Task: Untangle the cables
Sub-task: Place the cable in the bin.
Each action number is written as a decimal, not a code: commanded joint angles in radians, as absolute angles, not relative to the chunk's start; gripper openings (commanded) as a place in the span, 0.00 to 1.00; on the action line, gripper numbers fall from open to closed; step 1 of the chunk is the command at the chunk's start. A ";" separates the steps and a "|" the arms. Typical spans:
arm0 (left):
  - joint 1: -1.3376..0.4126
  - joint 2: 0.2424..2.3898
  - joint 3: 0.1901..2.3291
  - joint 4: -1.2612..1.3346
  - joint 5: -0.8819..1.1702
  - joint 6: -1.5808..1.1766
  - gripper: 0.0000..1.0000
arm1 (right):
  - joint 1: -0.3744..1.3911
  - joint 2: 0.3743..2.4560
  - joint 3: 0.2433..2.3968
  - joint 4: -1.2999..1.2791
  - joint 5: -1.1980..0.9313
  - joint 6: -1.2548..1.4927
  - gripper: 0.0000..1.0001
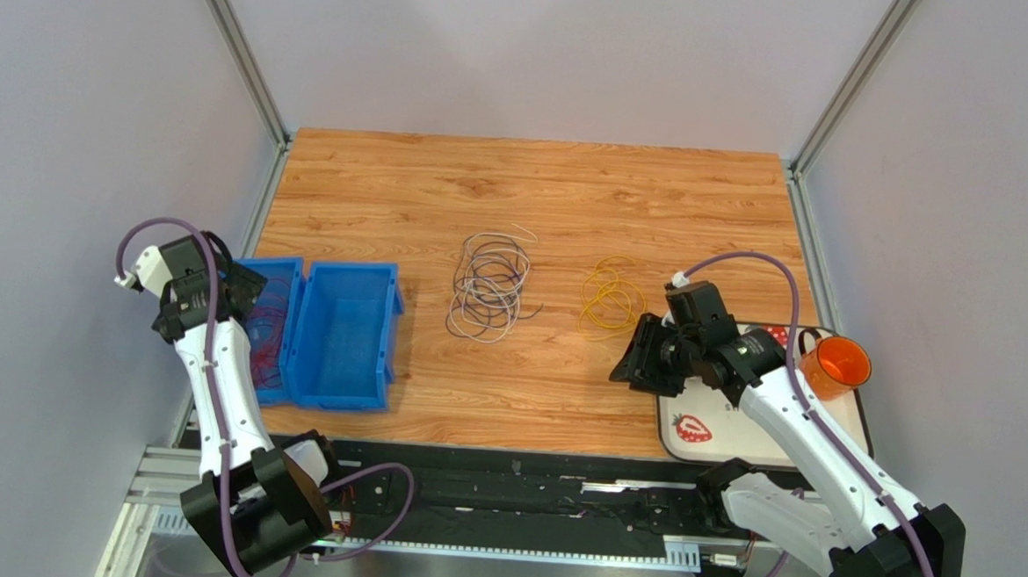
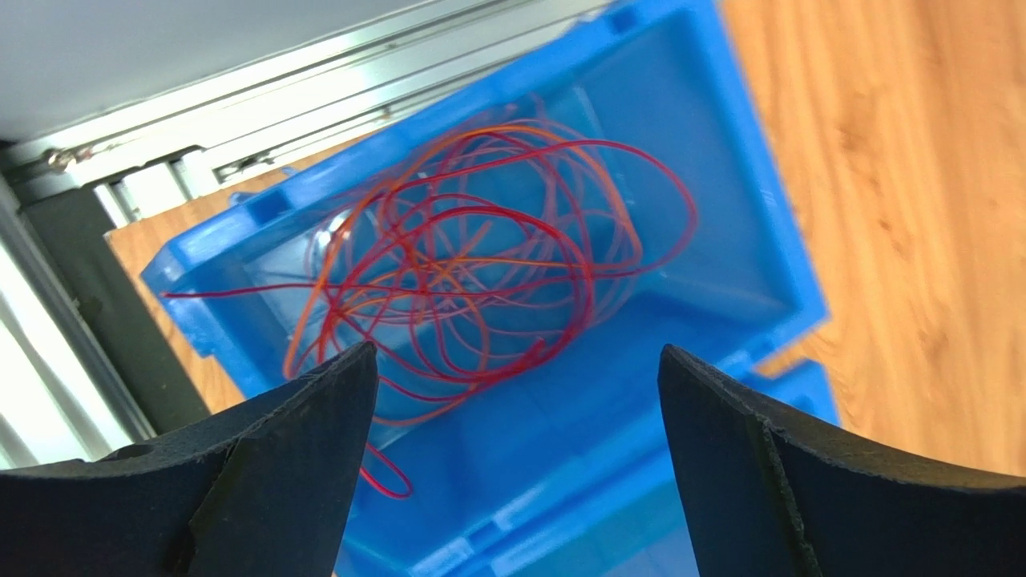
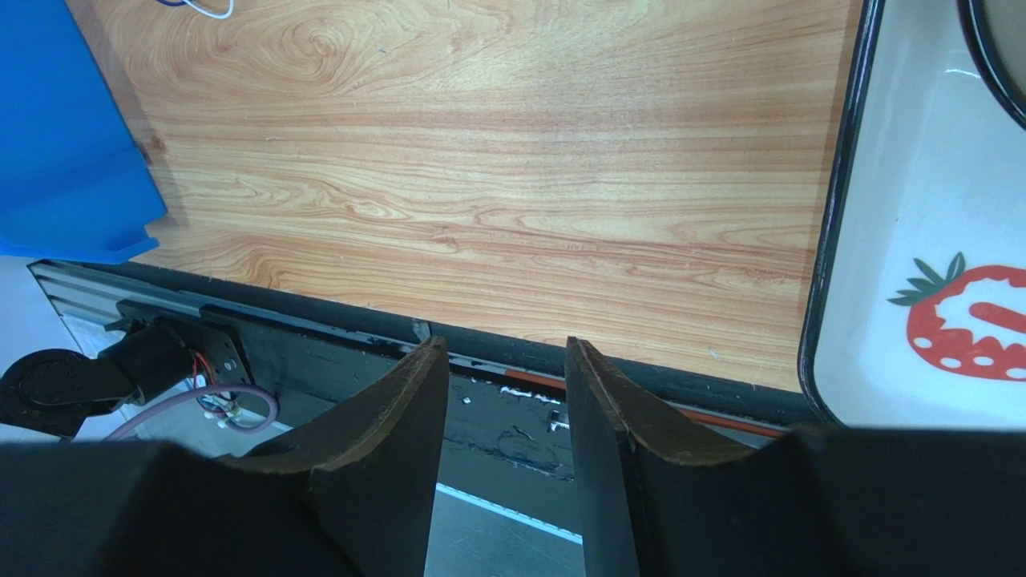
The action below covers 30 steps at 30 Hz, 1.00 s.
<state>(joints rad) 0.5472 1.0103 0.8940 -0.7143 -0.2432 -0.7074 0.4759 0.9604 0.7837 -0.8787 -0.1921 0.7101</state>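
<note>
A loose coil of red-orange cables (image 2: 482, 253) lies in the left blue bin (image 2: 735, 259); it also shows in the top view (image 1: 265, 342). My left gripper (image 2: 518, 373) hangs above this bin, jaws wide open and empty; in the top view it is at the bin's left edge (image 1: 231, 303). A tangle of white, purple and dark grey cables (image 1: 490, 287) lies mid-table. A yellow coil (image 1: 611, 298) lies right of it. My right gripper (image 1: 637, 358) hovers just near of the yellow coil, jaws slightly apart and empty (image 3: 506, 351).
A second blue bin (image 1: 345, 333) stands beside the first and holds nothing. A white tray with a strawberry print (image 1: 723, 432) and an orange cup (image 1: 835, 366) are at the front right. The right wrist view shows the table's front edge (image 3: 542, 343) and the tray's rim (image 3: 843, 204).
</note>
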 commanded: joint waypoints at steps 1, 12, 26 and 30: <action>0.557 0.974 1.000 -0.695 -0.120 -0.614 0.94 | 0.482 0.962 0.796 -0.861 -0.184 0.707 0.44; 0.463 0.982 1.227 -0.762 0.207 -0.457 0.96 | 0.482 1.032 0.861 -0.830 -0.183 0.700 0.44; 0.048 1.009 1.290 -0.759 0.183 -0.457 0.86 | 0.482 1.051 0.882 -0.805 -0.172 0.693 0.44; -0.090 1.084 1.289 -0.720 0.163 -0.416 0.83 | 0.482 1.054 0.870 -0.784 -0.173 0.695 0.44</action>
<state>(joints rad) 0.0143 1.0237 1.2602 -0.7628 0.1940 -0.4709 0.4767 1.0519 0.8555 -0.8440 -0.1822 0.7021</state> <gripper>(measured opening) 0.841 0.440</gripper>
